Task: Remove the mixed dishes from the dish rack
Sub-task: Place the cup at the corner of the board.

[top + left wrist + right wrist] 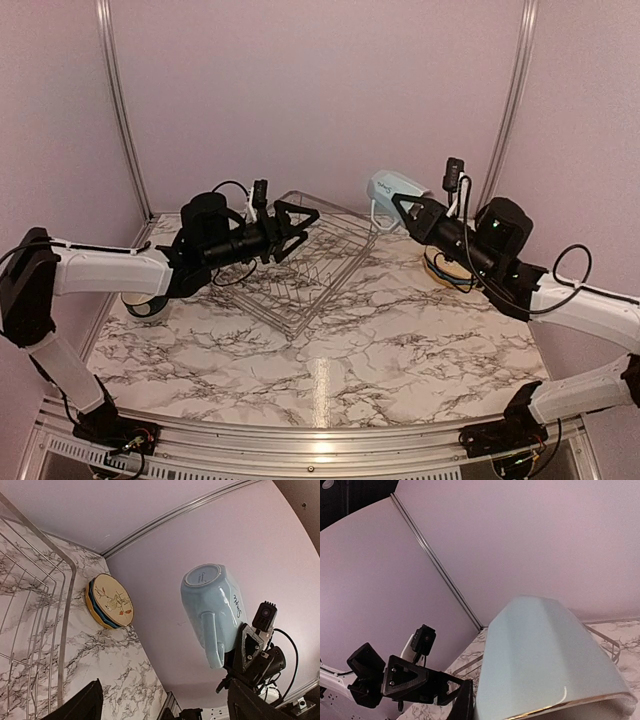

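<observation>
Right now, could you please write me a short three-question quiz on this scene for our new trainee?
1. True or false: the right gripper holds the pale blue mug in the air.
2. The top plate of the plate stack is: A) the cream leaf-motif plate B) plain white C) red striped.
3. Fill in: the left gripper, by the wire dish rack, is ___.
Key: 1 true; 2 A; 3 open.

Rack (300,285) centre — plates (111,601) right (stacked), bowl (148,306) left, mug (390,188) aloft.
</observation>
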### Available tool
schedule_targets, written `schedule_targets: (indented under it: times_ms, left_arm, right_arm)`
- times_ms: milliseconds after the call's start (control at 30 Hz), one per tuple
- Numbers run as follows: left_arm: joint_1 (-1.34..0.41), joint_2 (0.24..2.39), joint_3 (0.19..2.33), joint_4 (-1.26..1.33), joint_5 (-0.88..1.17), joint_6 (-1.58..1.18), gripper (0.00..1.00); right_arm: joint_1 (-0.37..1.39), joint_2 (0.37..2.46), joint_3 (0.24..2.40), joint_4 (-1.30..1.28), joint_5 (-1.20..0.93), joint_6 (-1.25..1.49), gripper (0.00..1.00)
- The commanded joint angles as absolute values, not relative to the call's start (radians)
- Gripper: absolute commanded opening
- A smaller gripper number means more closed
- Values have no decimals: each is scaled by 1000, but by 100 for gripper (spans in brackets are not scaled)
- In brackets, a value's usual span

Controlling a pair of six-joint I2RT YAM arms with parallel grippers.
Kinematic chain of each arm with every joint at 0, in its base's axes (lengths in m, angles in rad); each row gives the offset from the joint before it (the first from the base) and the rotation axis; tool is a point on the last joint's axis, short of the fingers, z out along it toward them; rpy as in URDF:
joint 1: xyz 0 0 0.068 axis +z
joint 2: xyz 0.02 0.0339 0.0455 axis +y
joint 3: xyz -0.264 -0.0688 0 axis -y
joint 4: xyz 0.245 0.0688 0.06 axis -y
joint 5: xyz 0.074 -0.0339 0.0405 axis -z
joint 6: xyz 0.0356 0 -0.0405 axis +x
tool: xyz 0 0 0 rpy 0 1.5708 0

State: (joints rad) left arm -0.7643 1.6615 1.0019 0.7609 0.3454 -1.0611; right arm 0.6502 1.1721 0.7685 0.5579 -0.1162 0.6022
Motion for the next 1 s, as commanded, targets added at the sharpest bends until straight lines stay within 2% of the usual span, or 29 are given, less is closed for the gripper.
schedule_targets:
  times_ms: [0, 133, 300, 600, 767, 967]
  left_arm:
    - [-757, 1545, 1046, 472, 226, -821, 90]
    - [-757, 1465, 1084, 322, 126, -700, 91]
    - [-757, 1397, 1077, 259, 9, -609, 93]
    - [-757, 1392, 1105, 214, -55, -546, 93]
    - [-756, 1388, 1109, 204, -83, -536, 93]
    - [-755, 1370, 1073, 216, -102, -538, 93]
  right_arm:
    - [644, 1034, 772, 413, 108, 371, 0]
    - [644, 989, 826, 166, 286, 227, 0]
    - [642, 991, 909, -77, 458, 123, 0]
    - [642, 1106, 1018, -367, 581, 109, 0]
    - [620, 1196, 1119, -479, 562, 121, 0]
    - [409, 1293, 1213, -611, 244, 157, 0]
